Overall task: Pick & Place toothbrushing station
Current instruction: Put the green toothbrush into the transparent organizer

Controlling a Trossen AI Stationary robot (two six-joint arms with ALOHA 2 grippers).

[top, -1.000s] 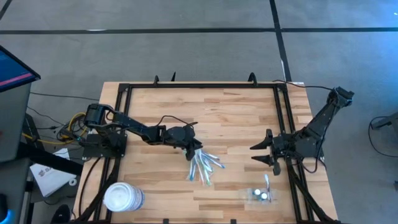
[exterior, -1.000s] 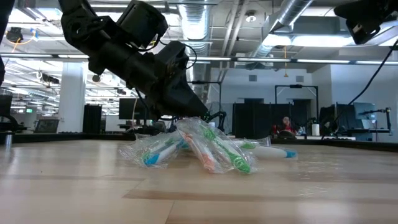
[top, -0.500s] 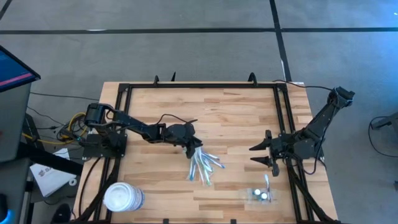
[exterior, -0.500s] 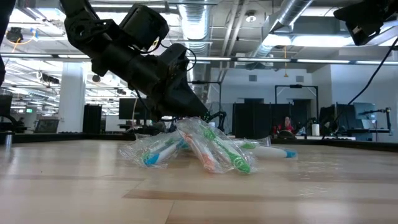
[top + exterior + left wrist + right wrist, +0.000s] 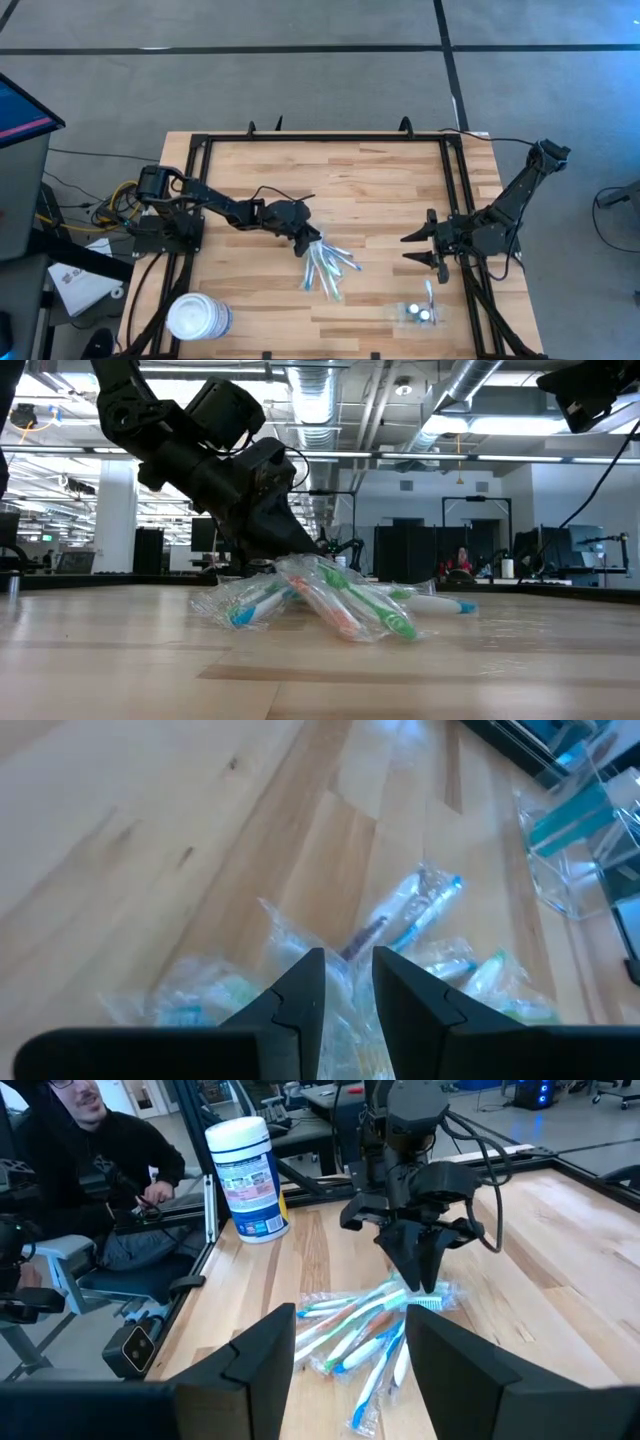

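Shift: left gripper point(image 5: 303, 240) is moving slightly at the wrapped toothbrushes point(image 5: 328, 267), narrow fingers part open around the wrappers' ends.
Right gripper point(image 5: 422, 248): is waiting part open near its table edge.
Toothbrushing station point(image 5: 417, 312): is sitting untouched at the front edge, well apart from the pile.
Risk: thin wrap is likely slipping free, or neighbouring brushes are snagging.

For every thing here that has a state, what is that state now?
left gripper: part open at the end of the wrapped toothbrushes
wrapped toothbrushes: fanned out, lying on the table
right gripper: open, empty
toothbrushing station: standing near the table's front edge, untouched
white tub: upright, lid on
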